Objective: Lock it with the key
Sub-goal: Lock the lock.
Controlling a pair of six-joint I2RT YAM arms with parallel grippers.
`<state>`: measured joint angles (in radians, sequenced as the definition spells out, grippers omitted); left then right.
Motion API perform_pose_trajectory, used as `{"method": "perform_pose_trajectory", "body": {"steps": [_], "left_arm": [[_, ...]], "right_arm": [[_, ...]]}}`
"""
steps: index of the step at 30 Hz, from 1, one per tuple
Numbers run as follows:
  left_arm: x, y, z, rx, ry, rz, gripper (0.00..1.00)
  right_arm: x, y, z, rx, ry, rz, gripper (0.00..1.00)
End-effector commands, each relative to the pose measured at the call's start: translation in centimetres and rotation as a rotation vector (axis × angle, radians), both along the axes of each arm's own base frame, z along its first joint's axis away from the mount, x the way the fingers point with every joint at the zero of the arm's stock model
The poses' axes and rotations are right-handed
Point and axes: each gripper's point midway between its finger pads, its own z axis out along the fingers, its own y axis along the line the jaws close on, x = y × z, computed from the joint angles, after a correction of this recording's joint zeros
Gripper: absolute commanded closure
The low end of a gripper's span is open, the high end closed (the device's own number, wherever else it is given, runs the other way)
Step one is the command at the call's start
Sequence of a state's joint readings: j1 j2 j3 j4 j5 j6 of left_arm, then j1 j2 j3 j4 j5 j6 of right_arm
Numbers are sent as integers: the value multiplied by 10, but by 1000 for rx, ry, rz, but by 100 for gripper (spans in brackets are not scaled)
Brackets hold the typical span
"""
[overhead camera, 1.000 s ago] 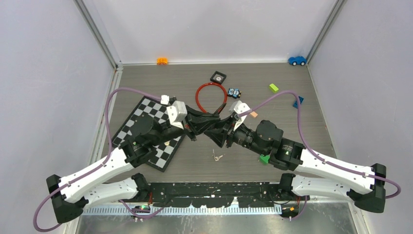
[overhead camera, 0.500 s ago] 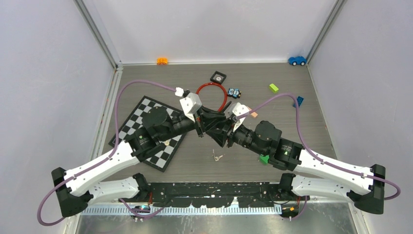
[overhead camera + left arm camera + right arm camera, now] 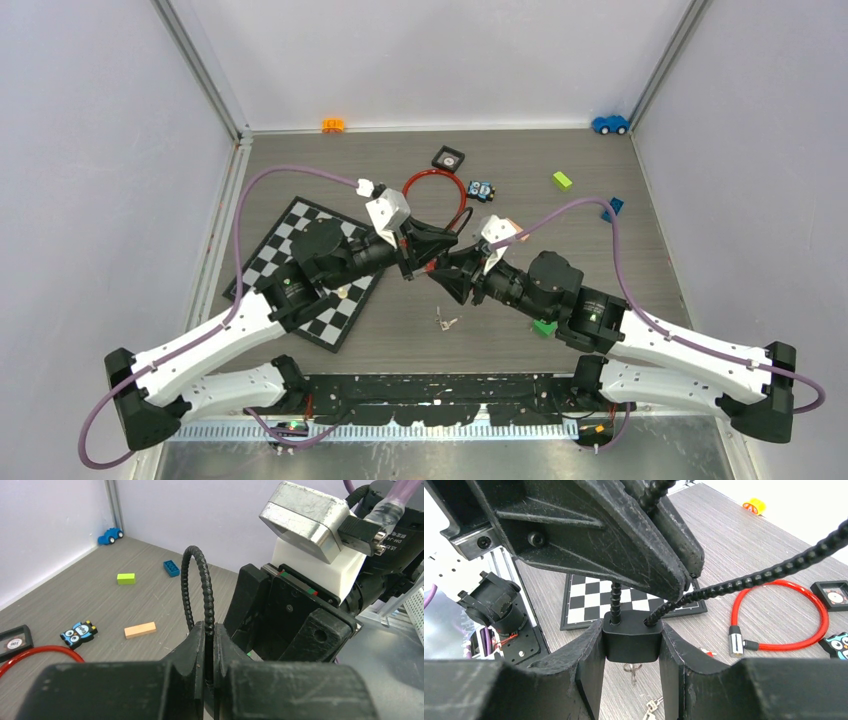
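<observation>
Mid-table, well clear of all walls, the right gripper (image 3: 632, 645) clamps the black lock body (image 3: 631, 639) at a medium gap. The left gripper (image 3: 209, 647) is pinched narrow on the lock's beaded cable (image 3: 197, 580). The keys (image 3: 445, 321) lie loose on the near side. The chessboard (image 3: 300, 265) edge sits just left, and toy bricks and a blue car lie far right.

From the right wrist the cable shackle (image 3: 749, 582) runs off the top and right edges, and what shows just below the padlock body (image 3: 631, 641), perhaps a key (image 3: 632, 669), is partly covered by it. From the left wrist the shackle's ends vanish between the closed fingers of the left gripper (image 3: 209, 630). From above the body is hidden under the right gripper (image 3: 445, 275), and the loose keys (image 3: 445, 321) are small but plain to see.
</observation>
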<state>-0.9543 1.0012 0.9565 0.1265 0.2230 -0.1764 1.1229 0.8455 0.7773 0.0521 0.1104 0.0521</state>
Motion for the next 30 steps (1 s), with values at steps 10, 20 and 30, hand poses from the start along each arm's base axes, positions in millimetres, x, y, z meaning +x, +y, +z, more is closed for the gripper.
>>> {"method": "perform_pose_trajectory", "body": {"steps": [10, 20, 30], "left_arm": [[-17, 12, -128, 293, 247, -67, 100], [-18, 5, -109, 236, 250, -86, 92], [-17, 7, -92, 199, 217, -76, 65]], "right_arm": [[-11, -42, 164, 531, -192, -48, 99], [-5, -37, 154, 493, -185, -69, 99], [-2, -37, 147, 475, -183, -86, 99]]}}
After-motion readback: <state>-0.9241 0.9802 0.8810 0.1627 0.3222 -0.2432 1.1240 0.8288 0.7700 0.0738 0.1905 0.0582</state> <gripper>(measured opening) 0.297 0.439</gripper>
